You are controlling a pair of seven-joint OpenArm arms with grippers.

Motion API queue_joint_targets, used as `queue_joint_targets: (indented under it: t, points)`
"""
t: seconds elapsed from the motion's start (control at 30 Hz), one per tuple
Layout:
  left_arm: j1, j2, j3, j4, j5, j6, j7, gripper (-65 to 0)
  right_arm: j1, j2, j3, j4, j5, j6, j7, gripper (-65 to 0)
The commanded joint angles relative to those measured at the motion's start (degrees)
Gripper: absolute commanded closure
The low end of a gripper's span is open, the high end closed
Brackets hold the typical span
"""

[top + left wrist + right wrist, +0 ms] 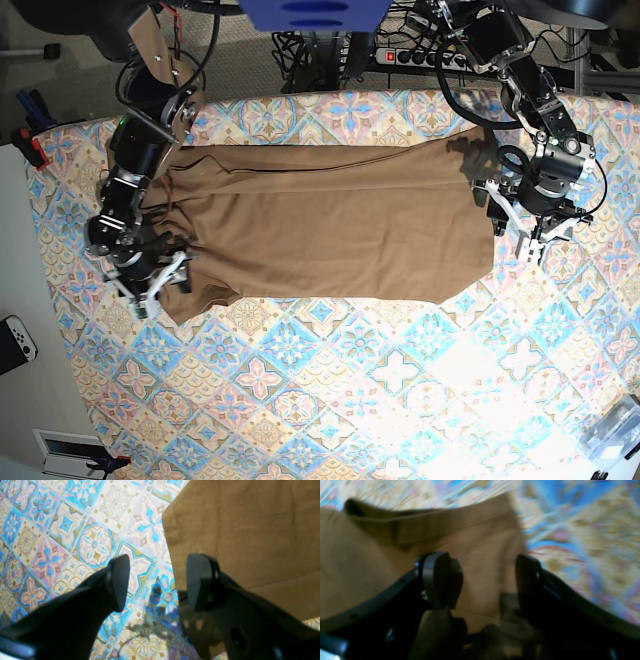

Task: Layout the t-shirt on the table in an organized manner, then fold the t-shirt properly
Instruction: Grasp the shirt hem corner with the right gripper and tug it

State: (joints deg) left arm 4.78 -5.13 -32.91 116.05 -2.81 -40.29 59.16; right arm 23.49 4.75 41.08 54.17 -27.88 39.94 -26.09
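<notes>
The tan-brown t-shirt (320, 220) lies spread flat across the far half of the tile-patterned table (330, 400). My left gripper (512, 228) is open and empty at the shirt's right edge. In the left wrist view, the left gripper (157, 582) hangs over bare table, with the shirt's edge (237, 530) running just under the right finger. My right gripper (160, 283) is open at the shirt's left front corner. The right wrist view is blurred. There the right gripper (482, 582) has its jaws apart with shirt cloth (480, 555) showing between them; whether they touch it I cannot tell.
A power strip (420, 55) and cables lie beyond the table's far edge. A white game controller (15, 340) sits off the table's left side. A clear plastic object (615, 430) is at the front right corner. Red clamps (30, 150) are at the left edge.
</notes>
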Motion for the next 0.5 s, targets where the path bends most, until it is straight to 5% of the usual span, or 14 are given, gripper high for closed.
queue_joint_targets:
  t: [0.0,0.1,0.3,0.47]
  points:
    - [-0.6,-0.5,-0.1,0.8,-0.5,0.3,-1.0,-34.9,2.4,0.7,1.2,1.4,1.0,0.1,1.5,-38.9]
    - [-0.6,-0.5,-0.1,0.8,-0.5,0.3,-1.0,-34.9,7.2,1.7,4.2,0.2,0.9,0.1,1.5,-38.9]
    - [-0.6,-0.5,-0.1,0.8,-0.5,0.3,-1.0,-34.9,10.1,9.4,4.5,-11.7,0.9,0.1,1.7,-38.9]
    - [-0.7,-0.5,0.2,0.8,-0.5,0.3,-1.0,-34.9,10.1,9.6,4.5,-19.6,0.8,0.1,6.1,-38.9]
